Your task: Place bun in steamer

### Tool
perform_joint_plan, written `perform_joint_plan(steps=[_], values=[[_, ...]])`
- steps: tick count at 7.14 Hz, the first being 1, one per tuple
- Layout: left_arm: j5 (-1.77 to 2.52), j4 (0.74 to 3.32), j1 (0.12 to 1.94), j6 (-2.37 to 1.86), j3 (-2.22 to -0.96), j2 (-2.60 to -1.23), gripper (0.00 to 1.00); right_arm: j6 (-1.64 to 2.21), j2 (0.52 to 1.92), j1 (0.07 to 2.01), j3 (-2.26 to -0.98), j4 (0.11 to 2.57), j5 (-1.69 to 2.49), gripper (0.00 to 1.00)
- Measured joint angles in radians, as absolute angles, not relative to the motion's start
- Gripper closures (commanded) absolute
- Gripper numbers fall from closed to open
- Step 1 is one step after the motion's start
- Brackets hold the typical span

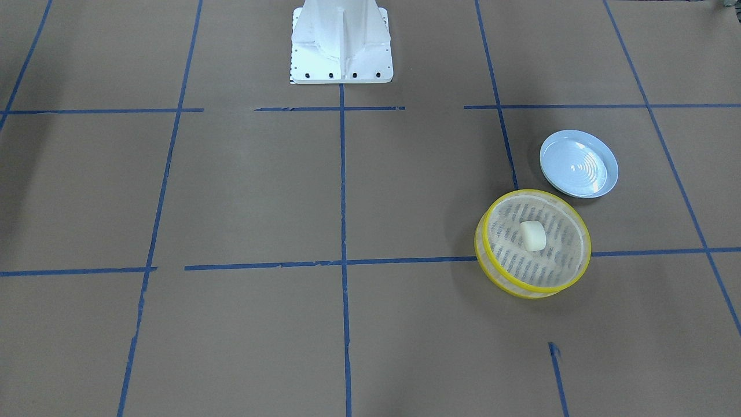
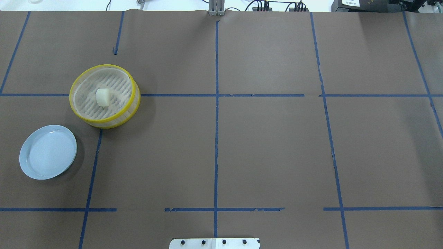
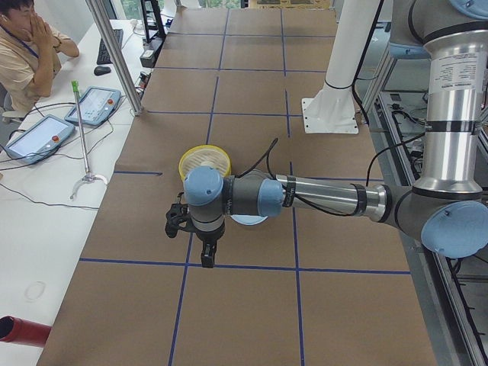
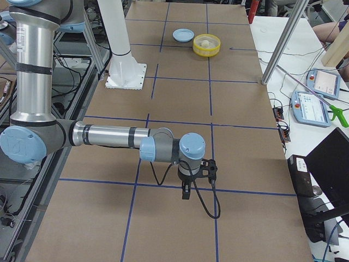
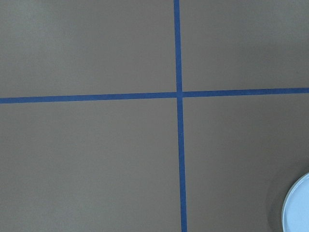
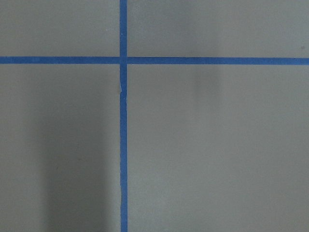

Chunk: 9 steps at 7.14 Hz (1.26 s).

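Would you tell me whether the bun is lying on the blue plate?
No, the bun lies inside the steamer, on its slotted floor; the blue plate is bare.

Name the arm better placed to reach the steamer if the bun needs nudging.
Left. The bun already sits in the steamer on the table's left half. The left gripper hangs near it by the blue plate, while the right gripper hangs far across.

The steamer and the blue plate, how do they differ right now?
The steamer has yellow rims and taller translucent sides; the plate is plain light blue and shallow. The steamer holds the bun; the plate is empty. The steamer's floor is slotted, the plate's solid. Both are round and lie flat, not touching.
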<state>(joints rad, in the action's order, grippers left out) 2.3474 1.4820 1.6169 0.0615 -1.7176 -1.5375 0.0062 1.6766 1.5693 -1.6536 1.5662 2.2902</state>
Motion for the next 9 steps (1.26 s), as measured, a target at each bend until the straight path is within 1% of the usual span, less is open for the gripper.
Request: perform_joint_plan(steps=[3, 9], values=[[2.346, 1.485, 1.625, 0.076, -1.734, -1.505, 0.0, 0.006, 1.677, 1.569, -1.654, 1.566, 2.29, 0.0], [2.348, 1.476, 1.68, 0.076, -1.761, -1.528, 0.0, 0.006, 1.677, 1.569, -1.654, 1.566, 2.29, 0.0]])
